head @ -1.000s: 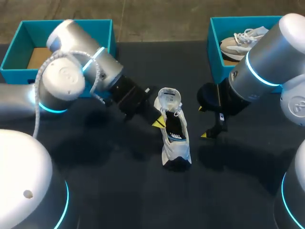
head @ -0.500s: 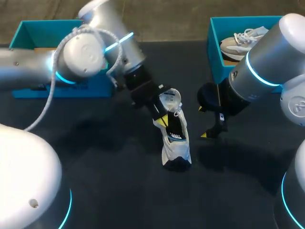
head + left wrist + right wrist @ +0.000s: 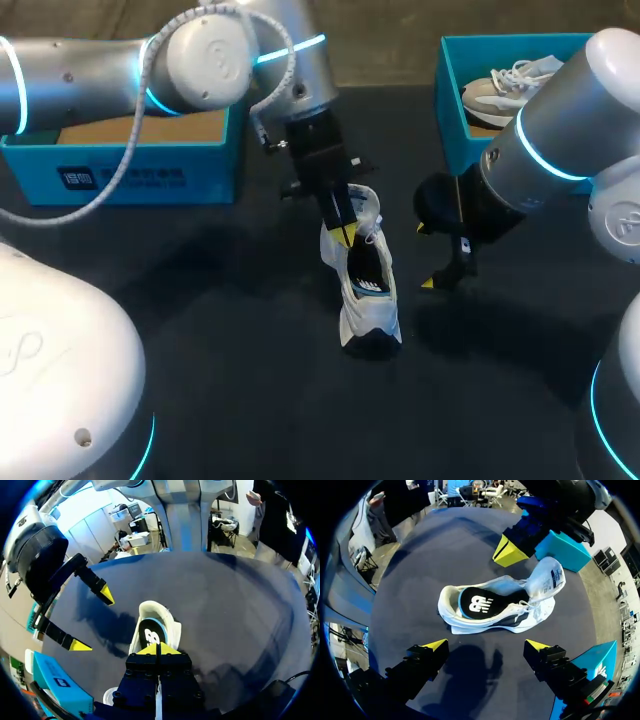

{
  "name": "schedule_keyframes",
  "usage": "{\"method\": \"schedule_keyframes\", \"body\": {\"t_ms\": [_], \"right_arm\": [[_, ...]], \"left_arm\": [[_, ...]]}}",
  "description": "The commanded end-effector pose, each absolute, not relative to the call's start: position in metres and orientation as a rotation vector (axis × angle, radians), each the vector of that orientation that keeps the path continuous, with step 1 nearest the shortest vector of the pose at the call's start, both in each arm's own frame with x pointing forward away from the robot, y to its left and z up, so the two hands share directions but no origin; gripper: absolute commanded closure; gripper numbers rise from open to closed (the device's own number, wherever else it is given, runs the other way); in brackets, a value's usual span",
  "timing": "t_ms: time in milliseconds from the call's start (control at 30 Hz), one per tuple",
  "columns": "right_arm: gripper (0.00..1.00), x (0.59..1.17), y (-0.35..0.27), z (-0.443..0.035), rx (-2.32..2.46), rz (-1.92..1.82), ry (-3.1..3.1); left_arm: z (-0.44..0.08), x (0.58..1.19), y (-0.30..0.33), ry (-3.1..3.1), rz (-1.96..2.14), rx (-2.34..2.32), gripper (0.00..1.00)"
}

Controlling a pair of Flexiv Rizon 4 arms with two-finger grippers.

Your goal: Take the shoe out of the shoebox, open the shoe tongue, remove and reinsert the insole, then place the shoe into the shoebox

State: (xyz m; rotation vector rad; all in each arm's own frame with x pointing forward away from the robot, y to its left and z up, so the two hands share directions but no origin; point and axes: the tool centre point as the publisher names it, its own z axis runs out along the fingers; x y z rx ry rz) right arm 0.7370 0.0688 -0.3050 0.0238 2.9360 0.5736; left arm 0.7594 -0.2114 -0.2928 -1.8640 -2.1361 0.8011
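Two grippers flank the shoe (image 3: 495, 605): left gripper (image 3: 156, 649) tips pressed together, shoe just beneath; right gripper (image 3: 486, 644) spread wide, shoe ahead.

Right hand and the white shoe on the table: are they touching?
Apart. The right wrist view shows bare table between the shoe and both yellow fingertips of the open right hand.
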Motion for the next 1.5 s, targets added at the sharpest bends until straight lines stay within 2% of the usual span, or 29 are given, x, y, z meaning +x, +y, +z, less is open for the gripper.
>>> {"method": "schedule_keyframes", "body": {"t_ms": [33, 300, 600, 1500], "right_arm": [[0.00, 0.737, 0.069, -0.306, 0.024, 0.572, 2.935], [0.00, 0.737, 0.069, -0.306, 0.024, 0.572, 2.935], [0.00, 0.737, 0.069, -0.306, 0.024, 0.572, 2.935], [0.00, 0.737, 0.069, -0.306, 0.024, 0.572, 2.935]], "left_arm": [[-0.292, 0.762, -0.214, -2.100, 0.736, -1.862, 1.00], [-0.292, 0.762, -0.214, -2.100, 0.736, -1.862, 1.00], [-0.306, 0.758, -0.220, -2.113, 0.546, -1.892, 1.00], [-0.375, 0.730, -0.242, -2.125, 0.517, -1.964, 1.00]]}}
